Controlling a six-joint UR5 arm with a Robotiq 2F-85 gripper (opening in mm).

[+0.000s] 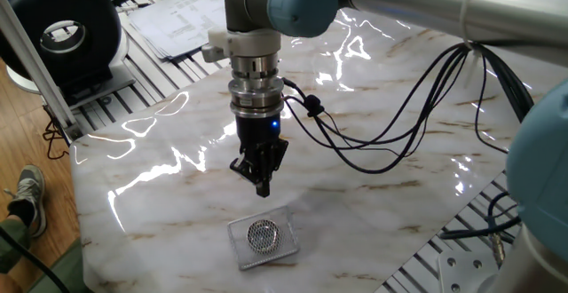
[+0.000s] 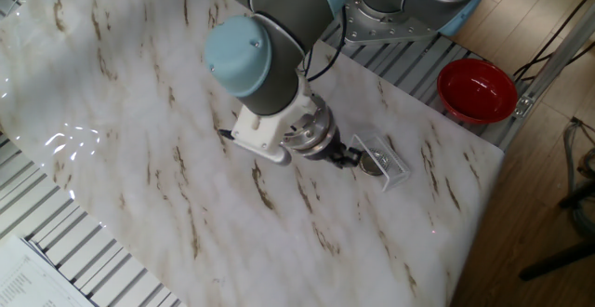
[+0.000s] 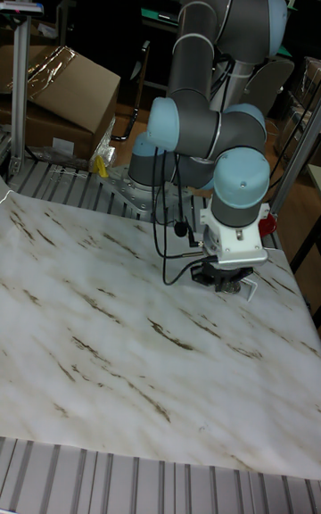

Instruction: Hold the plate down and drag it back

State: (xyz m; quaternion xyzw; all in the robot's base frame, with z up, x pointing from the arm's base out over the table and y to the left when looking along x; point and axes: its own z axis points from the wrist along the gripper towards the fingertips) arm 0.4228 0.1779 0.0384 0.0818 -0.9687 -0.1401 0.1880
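One fixed view: black two-finger tool (image 1: pixel 263 186), fingers pinched narrow, nothing held, hovers above small silvery mesh-centred plate (image 1: pixel 262 234); mesh centre should be pressed squarely before dragging.

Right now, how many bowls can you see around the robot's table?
1. A red bowl sits just off the table's corner, beyond the clear box holding the plate, seen clearly only in the other fixed view. Others may be out of frame.

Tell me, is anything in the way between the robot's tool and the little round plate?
Nothing visible stands between them. The tool hangs above the marble table, a little behind the plate. The plate sits in a clear square box, but its side towards the tool looks open.
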